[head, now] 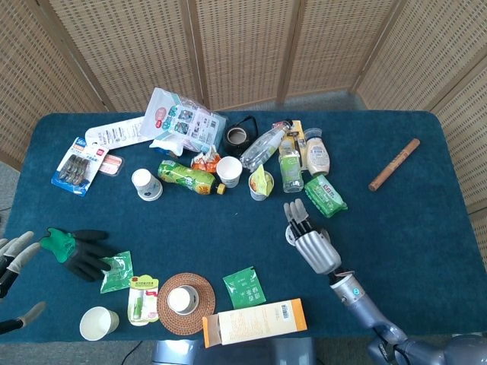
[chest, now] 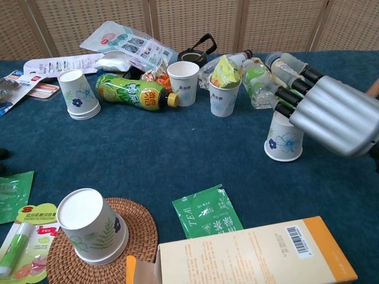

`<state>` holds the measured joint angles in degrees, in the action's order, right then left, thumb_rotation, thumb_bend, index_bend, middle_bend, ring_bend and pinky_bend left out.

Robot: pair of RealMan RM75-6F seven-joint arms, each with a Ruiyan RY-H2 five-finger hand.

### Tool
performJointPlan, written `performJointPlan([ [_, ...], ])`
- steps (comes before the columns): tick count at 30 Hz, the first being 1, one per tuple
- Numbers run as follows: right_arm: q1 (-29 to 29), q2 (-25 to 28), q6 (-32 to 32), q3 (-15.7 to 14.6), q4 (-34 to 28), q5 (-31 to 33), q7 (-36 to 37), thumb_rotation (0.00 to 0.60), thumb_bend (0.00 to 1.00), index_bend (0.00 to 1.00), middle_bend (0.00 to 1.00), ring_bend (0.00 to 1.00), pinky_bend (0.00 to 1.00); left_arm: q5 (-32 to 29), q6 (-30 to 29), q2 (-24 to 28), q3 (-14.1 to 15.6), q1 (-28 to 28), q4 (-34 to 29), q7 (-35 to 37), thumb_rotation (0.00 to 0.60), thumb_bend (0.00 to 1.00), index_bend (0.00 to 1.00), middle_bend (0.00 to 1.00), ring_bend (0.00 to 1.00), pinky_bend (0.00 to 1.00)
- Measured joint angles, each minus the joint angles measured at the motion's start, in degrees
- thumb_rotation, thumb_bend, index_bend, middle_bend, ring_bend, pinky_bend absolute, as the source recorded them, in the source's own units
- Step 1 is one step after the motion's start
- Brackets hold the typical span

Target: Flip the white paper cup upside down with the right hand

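One blue table fills both views. The right hand, at the right of the chest view, holds its fingers open by the white paper cup, which stands mouth-down on the cloth. The left hand, at the head view's lower left edge, lies spread and holds nothing.

Readable print on the table

A green sachet reads "TEA" along its left edge. The orange-edged carton carries a barcode; its digits are too small to read.
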<state>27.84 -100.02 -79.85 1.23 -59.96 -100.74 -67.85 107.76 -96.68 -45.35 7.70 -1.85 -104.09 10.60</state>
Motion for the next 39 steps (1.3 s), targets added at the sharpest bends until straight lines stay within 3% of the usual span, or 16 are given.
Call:
performJointPlan([
  [10,-0.73,2.25,-1.45,0.16,-4.09,-1.16,-0.7,0.6,0.23,0.09,0.0,0.0,0.0,-0.08,0.04,0.04,-0.01,0.05,0.0,0.12,0.6,0.27,0.0,0.0,0.0,0.0],
  [16,-1.24,5.49,-3.45,0.5,-6.93,-1.86,3.39,0.6,0.24,0.09,0.0,0.0,0.0,-0.32,-0.09,0.17,-0.08,0.05,0.06,0.56,0.6,0.27,0.0,0.0,0.0,0.0],
  [25,-3.18,11.87,-7.7,0.72,-12.5,-1.74,17.91,0.6,0.19,0.09,0.0,0.0,0.0,-0.03,-0.08,0.2,0.04,0.02,-0.04,0.47,0.6,0.27,0.0,0.0,0.0,0.0],
  [35,-6.5,19.28,-8.05,1.5,-20.58,4.97,43.7,0.6,0.11,0.08,0.0,0.0,0.0,-0.24,0.5,-0.28,-0.04,-0.03,-0.54,-1.49,0.6,0.27,0.0,0.0,0.0,0.0],
  [39,-8.52,22.23,-7.8,2.2,-26.37,9.41,47.42,0.6,0.09,0.06,0.0,0.0,0.0,-0.65,0.77,-0.68,-0.24,-0.09,-0.97,-2.79,0.6,0.27,0.0,0.0,0.0,0.0],
])
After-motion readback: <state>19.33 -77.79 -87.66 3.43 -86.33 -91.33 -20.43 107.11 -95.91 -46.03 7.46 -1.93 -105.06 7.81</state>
